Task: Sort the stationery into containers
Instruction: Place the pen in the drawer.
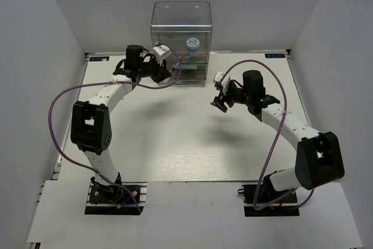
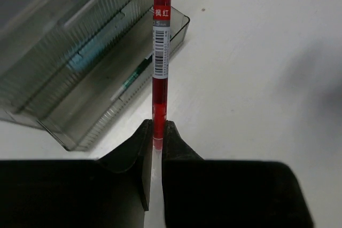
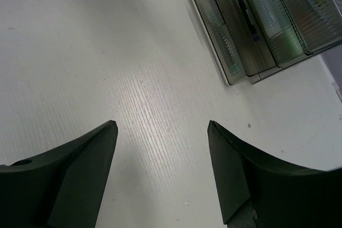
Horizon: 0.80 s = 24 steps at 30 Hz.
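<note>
Our left claw [image 2: 157, 132] pinches the red pen [image 2: 161, 52] by one end, so we think the long part can reach the pulled-out drawer [image 2: 80, 140] of the clear cabinet [image 1: 181, 27] at the worktop's [image 1: 175, 150] far edge. Our right claw [image 3: 161, 126] hangs wide open and empty, well apart.

Robotics lab test cell. Plain white panel walls [image 1: 52, 27] box in a white tabletop [image 1: 175, 144]. White-and-black left robot arm [image 1: 90, 126] and matching right robot arm [image 1: 317, 158] bolted to black base plates [image 1: 133, 193], purple cables [image 1: 51, 112] looping.
</note>
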### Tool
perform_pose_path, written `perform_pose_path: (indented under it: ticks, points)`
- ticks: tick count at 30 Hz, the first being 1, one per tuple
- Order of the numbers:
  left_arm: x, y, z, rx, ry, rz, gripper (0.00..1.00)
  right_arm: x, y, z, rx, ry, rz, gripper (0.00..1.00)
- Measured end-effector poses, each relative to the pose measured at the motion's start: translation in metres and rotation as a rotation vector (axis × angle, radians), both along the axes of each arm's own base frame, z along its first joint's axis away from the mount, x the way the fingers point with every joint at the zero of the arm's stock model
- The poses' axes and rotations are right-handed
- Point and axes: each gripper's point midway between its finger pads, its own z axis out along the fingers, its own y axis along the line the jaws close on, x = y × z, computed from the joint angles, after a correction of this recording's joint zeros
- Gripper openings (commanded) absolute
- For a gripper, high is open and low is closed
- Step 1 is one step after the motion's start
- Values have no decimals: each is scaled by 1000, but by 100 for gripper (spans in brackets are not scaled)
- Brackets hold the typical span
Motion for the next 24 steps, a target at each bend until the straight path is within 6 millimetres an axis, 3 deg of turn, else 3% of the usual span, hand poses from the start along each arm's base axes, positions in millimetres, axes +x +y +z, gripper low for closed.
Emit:
perform_pose_path:
  ticks: [7, 11, 18, 24]
  points:
    - [19, -19, -5, 169, -234, -123, 0, -2, -7, -1, -7, -8, -24, 74]
    - [40, -25, -11, 256, -361, -115, 0, -2, -9, -3, -13, -5, -30, 74]
    - [80, -17, -36, 372, -470, -20, 0, -3, -11, -8, -25, 7, -40, 74]
    - [95, -12, -63, 411, -467, 20, 5, -1, -15, -10, -32, 9, -55, 76]
